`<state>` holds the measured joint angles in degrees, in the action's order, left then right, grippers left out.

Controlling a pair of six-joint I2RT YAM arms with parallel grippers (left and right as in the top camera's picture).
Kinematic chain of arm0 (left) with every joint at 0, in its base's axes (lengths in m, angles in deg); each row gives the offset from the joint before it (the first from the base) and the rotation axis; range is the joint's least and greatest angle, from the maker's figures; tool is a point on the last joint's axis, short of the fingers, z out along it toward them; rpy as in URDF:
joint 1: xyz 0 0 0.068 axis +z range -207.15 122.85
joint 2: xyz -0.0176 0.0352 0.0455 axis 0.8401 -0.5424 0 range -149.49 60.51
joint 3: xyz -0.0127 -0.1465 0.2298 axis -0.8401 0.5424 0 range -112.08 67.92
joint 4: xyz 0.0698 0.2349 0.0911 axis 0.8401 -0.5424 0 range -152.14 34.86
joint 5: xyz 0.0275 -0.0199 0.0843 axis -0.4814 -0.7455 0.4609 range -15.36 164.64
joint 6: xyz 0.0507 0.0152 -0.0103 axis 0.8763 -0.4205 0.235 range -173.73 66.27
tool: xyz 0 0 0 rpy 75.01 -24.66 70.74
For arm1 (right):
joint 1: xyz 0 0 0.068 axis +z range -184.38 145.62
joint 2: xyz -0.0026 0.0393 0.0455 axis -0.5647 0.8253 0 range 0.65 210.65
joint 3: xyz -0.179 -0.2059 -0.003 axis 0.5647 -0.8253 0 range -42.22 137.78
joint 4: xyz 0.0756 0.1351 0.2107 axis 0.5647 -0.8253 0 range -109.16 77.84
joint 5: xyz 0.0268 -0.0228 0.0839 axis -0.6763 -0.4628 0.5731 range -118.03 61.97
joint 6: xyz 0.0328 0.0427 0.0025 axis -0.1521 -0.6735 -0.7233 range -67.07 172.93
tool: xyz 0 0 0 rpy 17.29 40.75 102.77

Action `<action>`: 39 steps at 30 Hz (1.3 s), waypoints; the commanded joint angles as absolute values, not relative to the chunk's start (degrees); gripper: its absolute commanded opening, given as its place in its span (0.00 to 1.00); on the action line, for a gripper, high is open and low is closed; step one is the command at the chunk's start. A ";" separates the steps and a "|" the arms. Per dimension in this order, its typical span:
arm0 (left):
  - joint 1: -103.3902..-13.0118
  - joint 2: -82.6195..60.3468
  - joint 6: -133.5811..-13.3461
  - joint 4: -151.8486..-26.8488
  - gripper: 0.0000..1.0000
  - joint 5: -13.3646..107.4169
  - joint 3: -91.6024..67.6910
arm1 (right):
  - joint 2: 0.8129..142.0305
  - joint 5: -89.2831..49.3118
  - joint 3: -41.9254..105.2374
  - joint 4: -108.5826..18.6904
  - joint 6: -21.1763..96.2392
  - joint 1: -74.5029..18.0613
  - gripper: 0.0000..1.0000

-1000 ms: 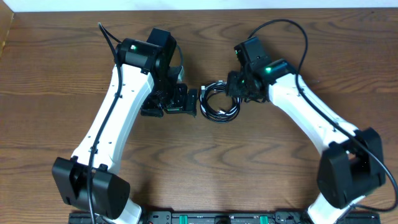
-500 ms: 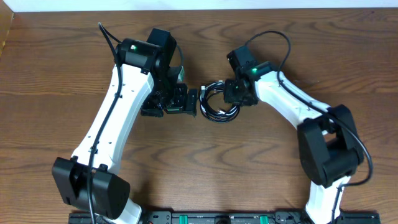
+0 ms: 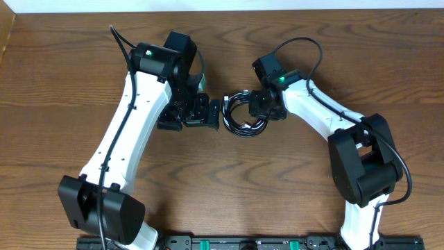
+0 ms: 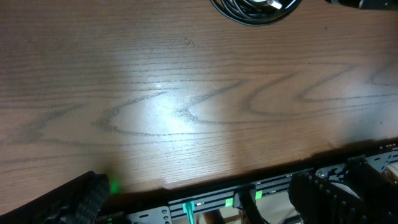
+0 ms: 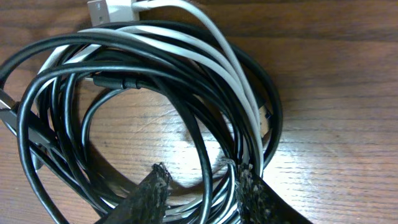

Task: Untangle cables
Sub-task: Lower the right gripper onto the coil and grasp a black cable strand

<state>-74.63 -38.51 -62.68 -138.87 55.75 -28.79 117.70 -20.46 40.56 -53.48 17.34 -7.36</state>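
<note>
**Right hand straddles the coiled cables; left hand waits wide open**

The cables [image 3: 243, 119] lie in one tangled coil near the middle of the wooden tabletop [image 3: 277, 180], between the two arms. In the right wrist view the bundle is made of looped black cords [image 5: 62, 124] with a white cord [image 5: 205, 56] woven through them. The white cord's flat plug [image 5: 102, 9] sits at the upper edge of the coil.

The right hand [image 5: 202, 186] is down on the right side of the coil. It is partly open, with its fingers [image 5: 155, 190] on either side of several black and white strands. A little bare wood shows between one finger and the strands, so the grip does not look tight.

The left hand [image 3: 193, 117] sits just to the left of the coil with its fingers spread wide and holds nothing. Its wrist camera looks across bare wood, with only the edge of the coil [image 4: 255, 9] at the top of the view.
</note>
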 commanded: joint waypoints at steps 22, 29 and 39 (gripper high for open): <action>-74.76 -38.73 -61.93 -139.04 0.98 56.53 -28.57 | 117.38 -13.22 49.63 -64.23 23.96 -11.05 0.28; -74.76 -38.73 -61.93 -139.04 0.98 56.53 -28.57 | 117.99 -17.33 46.60 -63.67 22.38 -7.21 0.38; -74.76 -38.73 -61.93 -139.04 0.98 56.53 -28.57 | 117.99 -21.00 43.25 -60.34 19.91 -6.20 0.38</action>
<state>-74.63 -38.51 -62.68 -138.87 55.75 -28.79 117.73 -19.38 43.47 -60.76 21.10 -5.98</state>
